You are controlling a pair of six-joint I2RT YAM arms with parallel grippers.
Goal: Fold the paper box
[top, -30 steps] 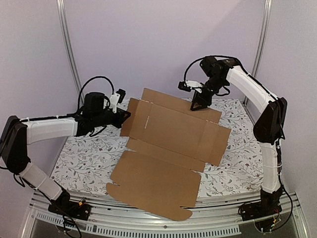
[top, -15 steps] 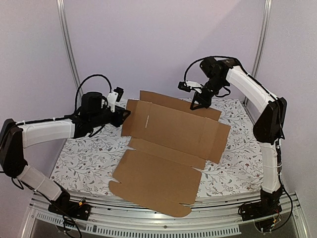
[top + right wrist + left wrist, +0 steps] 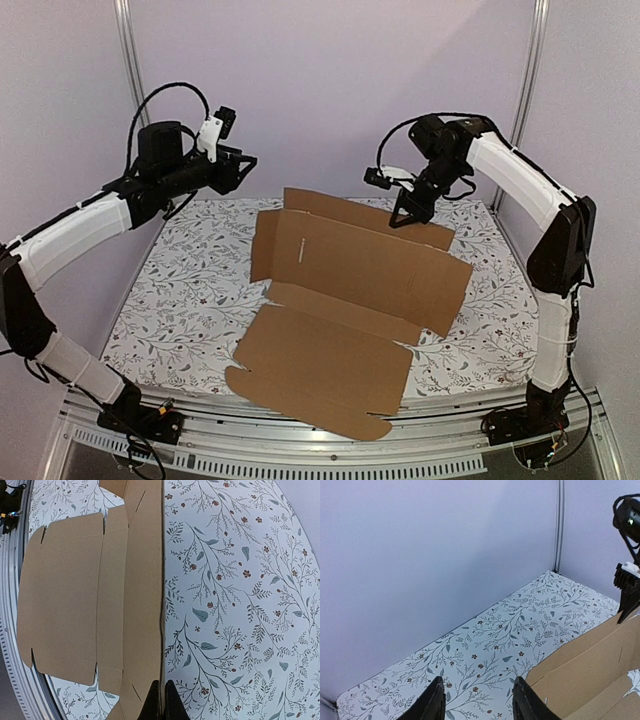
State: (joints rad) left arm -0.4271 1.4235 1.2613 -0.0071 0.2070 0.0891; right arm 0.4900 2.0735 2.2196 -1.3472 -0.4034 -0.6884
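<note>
Right wrist: right fingers [image 3: 172, 706] clenched on paper box [image 3: 65, 595] edge; left fingers [image 3: 432, 704] released, aloft over tablecloth [image 3: 510, 625].

1. The paper box [image 3: 340, 300] is a plain brown, unprinted corrugated sheet, die-cut with flaps, slits and rounded tabs. It is mostly unfolded.
2. It sprawls across the middle of the table [image 3: 170, 300], skewed to the table's edges.
3. Its large tabbed panel lies flat at the table's near edge and overhangs it slightly.
4. Toward the table's far side the sheet tilts upward, with its long far flap raised and its side flaps bent up.
</note>
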